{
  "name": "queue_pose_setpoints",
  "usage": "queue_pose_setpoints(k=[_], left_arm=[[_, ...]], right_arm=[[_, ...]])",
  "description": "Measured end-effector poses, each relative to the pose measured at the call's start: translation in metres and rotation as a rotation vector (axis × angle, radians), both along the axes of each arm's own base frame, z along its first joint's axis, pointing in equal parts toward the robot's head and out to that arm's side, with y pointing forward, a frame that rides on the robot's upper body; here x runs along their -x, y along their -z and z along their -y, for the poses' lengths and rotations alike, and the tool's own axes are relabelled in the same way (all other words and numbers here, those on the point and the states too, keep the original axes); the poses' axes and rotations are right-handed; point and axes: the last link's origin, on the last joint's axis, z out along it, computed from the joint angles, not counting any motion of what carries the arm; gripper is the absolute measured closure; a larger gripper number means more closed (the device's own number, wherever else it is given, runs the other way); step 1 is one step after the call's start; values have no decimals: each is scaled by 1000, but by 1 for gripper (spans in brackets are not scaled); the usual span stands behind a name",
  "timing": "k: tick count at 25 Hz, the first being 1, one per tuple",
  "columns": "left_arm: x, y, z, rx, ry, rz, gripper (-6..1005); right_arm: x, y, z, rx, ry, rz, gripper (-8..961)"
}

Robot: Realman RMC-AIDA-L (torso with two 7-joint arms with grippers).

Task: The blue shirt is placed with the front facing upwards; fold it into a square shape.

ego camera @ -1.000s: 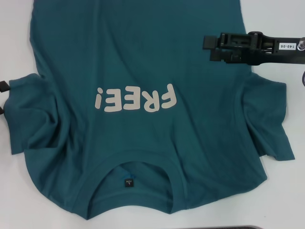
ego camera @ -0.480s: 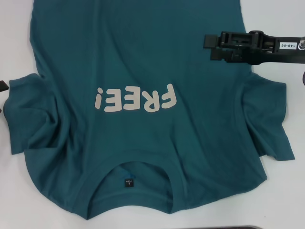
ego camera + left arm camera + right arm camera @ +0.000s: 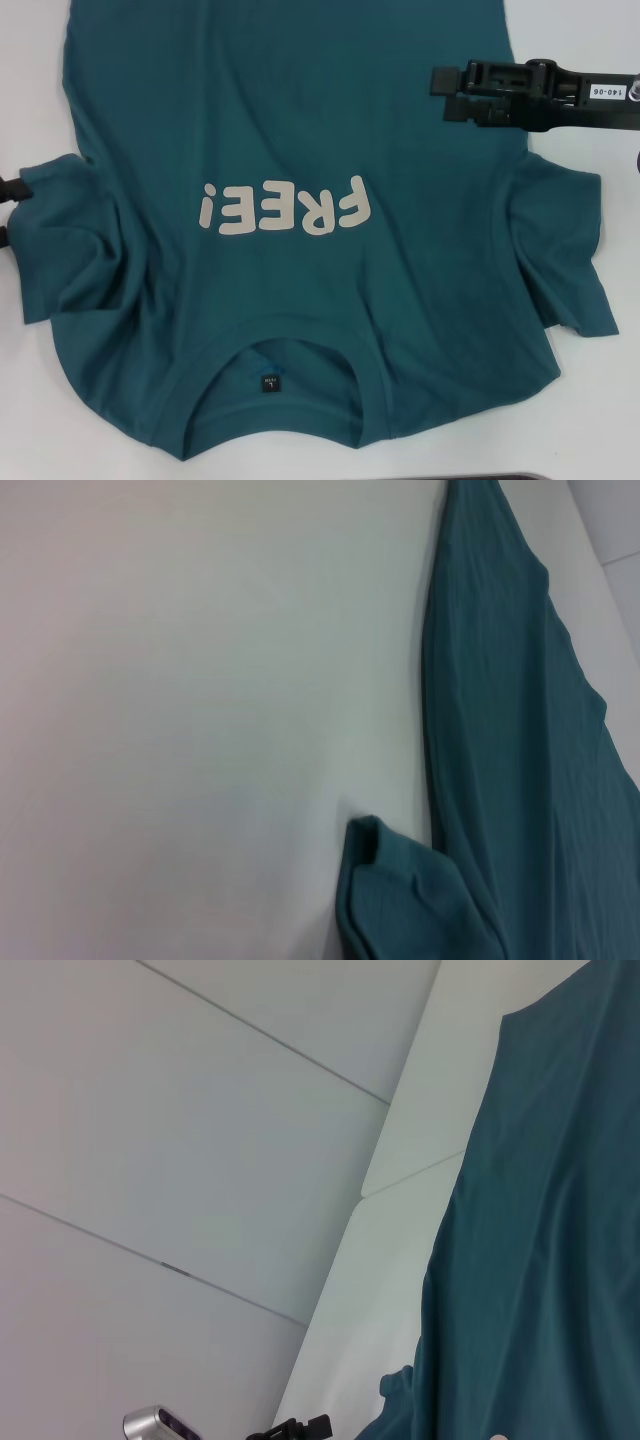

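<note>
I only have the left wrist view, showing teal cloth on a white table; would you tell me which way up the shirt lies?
Observer: In the head view the dark teal-blue cotton T-shirt lies front up, its cream "FREE!" lettering showing.
Operator: Where is the collar?
Observer: The ribbed round collar is at the edge nearest the robot.
Operator: And the grippers?
Observer: The right gripper is over the shirt's body beyond the right sleeve; the left gripper is at the left sleeve's edge.

White table [image 3: 590, 400] — pale panelled wall [image 3: 200, 1160] behind it.
</note>
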Motion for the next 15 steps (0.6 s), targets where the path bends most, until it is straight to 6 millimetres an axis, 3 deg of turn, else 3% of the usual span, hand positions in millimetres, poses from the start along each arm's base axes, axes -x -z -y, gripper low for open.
queue_pose_setpoints(k=[15], left_arm=[[-13, 14, -13, 56, 59, -1, 259]], right_arm=[[-1, -1, 0, -4, 5, 0, 86]])
